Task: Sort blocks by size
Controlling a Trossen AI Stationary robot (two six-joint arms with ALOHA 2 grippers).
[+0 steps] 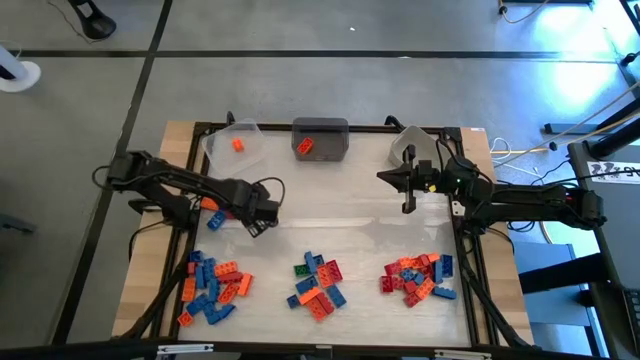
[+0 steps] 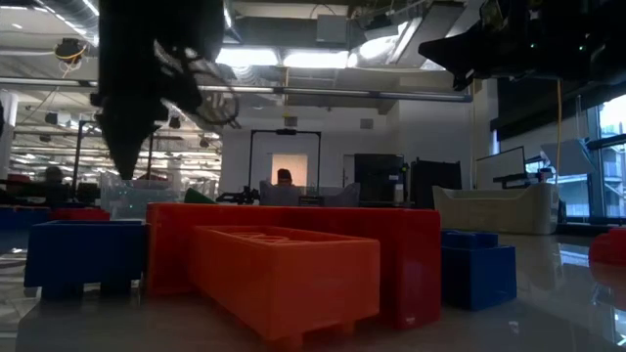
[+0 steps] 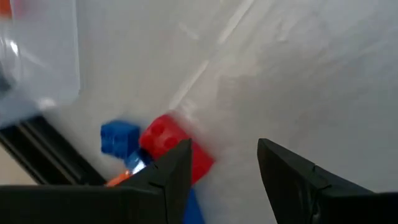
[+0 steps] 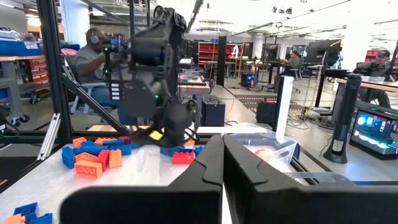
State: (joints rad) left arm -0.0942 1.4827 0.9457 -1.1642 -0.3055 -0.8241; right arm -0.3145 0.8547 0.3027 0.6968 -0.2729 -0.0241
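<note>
From above, the blocks lie in three heaps along the near edge of the table [image 1: 340,225]: a left heap [image 1: 212,283], a middle heap [image 1: 318,283] and a right heap [image 1: 418,276]. At the far edge stand a clear bin [image 1: 235,146] with one orange block [image 1: 238,144] in it, a grey bin [image 1: 320,139] with another orange block [image 1: 305,146], and a second clear bin [image 1: 403,146] partly covered by the right arm. The left gripper [image 1: 258,222] hangs over bare table above the left heap; its fingers are too small here to read. The right gripper [image 1: 408,202] points left toward the middle of the table from the right side.

At table height, a large orange block [image 2: 284,279] and a red block [image 2: 391,254] behind it fill the foreground and hide most of the table. A blue block [image 2: 83,256] sits left, another [image 2: 476,272] right. The arms are only dark silhouettes at the top.

The left wrist view shows its fingers [image 3: 174,171] spread apart with nothing between them; a red block [image 3: 174,146] lies just beside one fingertip, partly hidden by it, with a blue one [image 3: 119,137] next to it.

In the right wrist view the fingers [image 4: 208,165] are pressed together and empty, blocking the lower table. Beyond them are the other arm, scattered blocks and a seated person [image 4: 93,62].
</note>
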